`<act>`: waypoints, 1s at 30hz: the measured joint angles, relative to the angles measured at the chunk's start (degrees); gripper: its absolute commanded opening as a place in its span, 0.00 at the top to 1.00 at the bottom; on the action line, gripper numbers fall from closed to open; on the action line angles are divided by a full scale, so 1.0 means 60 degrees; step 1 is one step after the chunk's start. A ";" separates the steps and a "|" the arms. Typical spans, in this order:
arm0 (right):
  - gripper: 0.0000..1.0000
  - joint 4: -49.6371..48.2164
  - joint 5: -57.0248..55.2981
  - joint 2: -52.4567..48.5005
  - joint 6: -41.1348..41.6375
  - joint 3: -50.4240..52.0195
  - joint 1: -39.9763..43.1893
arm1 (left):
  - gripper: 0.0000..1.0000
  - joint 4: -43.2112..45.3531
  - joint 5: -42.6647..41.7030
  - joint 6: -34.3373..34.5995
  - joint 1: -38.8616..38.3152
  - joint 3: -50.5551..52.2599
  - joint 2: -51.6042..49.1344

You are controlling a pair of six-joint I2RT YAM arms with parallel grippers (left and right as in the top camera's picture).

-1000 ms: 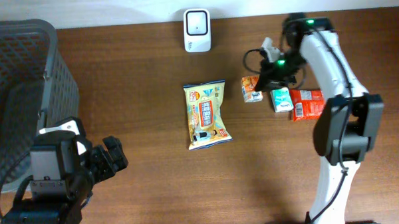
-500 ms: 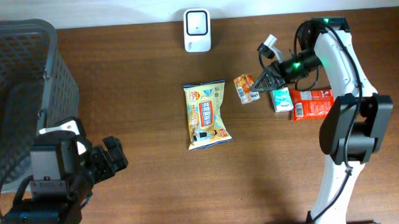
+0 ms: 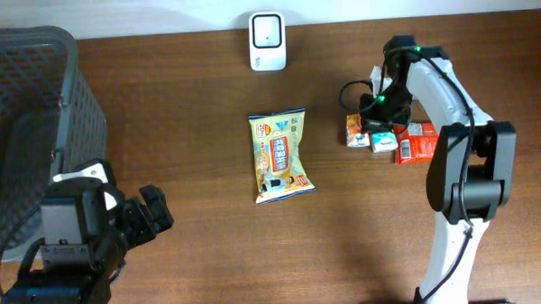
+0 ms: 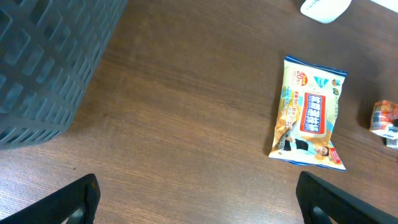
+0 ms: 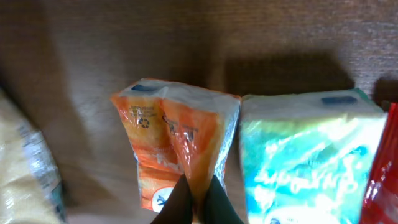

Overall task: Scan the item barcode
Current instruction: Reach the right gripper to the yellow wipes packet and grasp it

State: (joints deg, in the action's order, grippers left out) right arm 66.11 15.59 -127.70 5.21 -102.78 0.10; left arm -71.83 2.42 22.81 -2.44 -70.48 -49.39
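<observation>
Wooden surface [image 3: 211, 253]: orange packet [image 3: 354, 129], pinched in clenched right jaws, is drawn back right of centre beside green packet [image 3: 381, 139], farther from top-centre scanner [image 3: 267, 29]; scan judged pending. Left jaws released.

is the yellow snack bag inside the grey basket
No, the yellow snack bag lies flat on the table, well apart from the grey basket.
</observation>
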 measured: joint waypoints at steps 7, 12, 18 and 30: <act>0.60 0.0379 -0.0452 0.0000 0.0397 0.0062 0.0000 | 0.01 0.0000 0.0000 0.0000 0.0000 0.0000 0.0000; 0.49 0.1643 -0.0423 0.0058 0.0579 -0.1228 -0.0117 | 0.01 0.0004 0.0000 0.0000 0.0000 0.0000 0.0000; 0.07 0.1472 0.0601 0.0474 -0.0113 -0.1410 -0.1694 | 0.01 0.0000 -0.0004 0.0000 0.0000 0.0000 0.0000; 0.96 -0.1195 0.0827 0.0488 0.1359 0.0885 -0.3366 | 0.01 0.0004 0.0000 0.0000 0.0000 0.0000 0.0000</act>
State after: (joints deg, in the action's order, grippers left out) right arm 58.94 20.56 -124.77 13.37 -97.47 -20.10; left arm -71.81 2.42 22.81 -2.44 -70.48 -49.39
